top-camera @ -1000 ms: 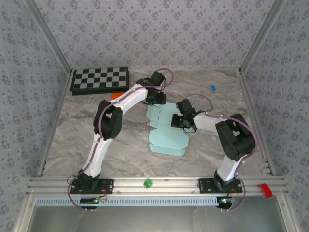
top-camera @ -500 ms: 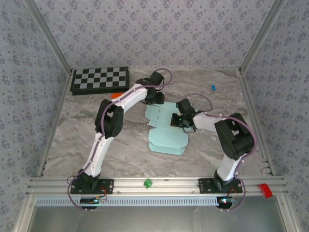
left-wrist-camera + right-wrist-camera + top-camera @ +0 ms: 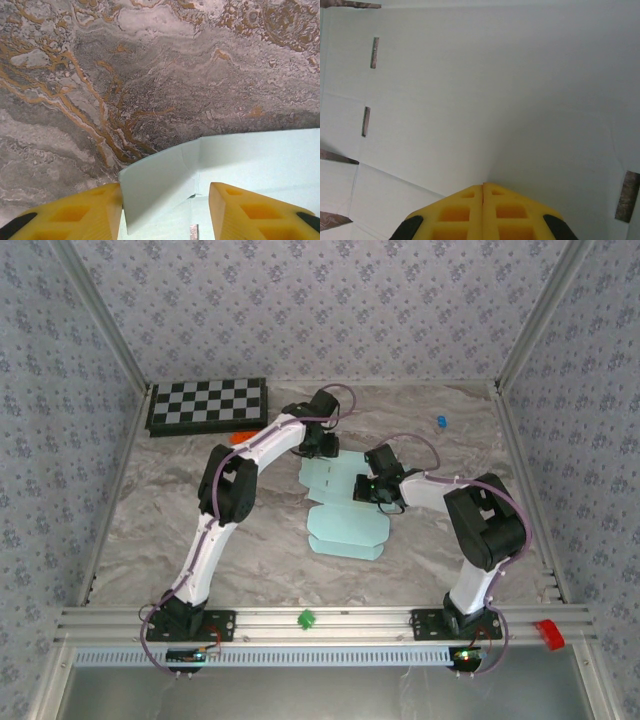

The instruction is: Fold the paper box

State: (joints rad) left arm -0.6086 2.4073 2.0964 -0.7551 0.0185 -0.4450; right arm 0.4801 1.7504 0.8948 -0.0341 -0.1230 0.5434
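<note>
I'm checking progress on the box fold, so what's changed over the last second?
Very little. The right gripper, shut with its tip over the paper box, eased slightly left, and the sheet seems to have crept left with it. The left gripper stayed open around a raised flap at the far edge. The checkerboard did not move.

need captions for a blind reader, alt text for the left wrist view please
Two yellow fingers of the left gripper stand apart at the bottom edge, with a raised flap of the pale mint-blue paper box between them. The rest of the sheet lies on a grey, orange-veined marbled table.
</note>
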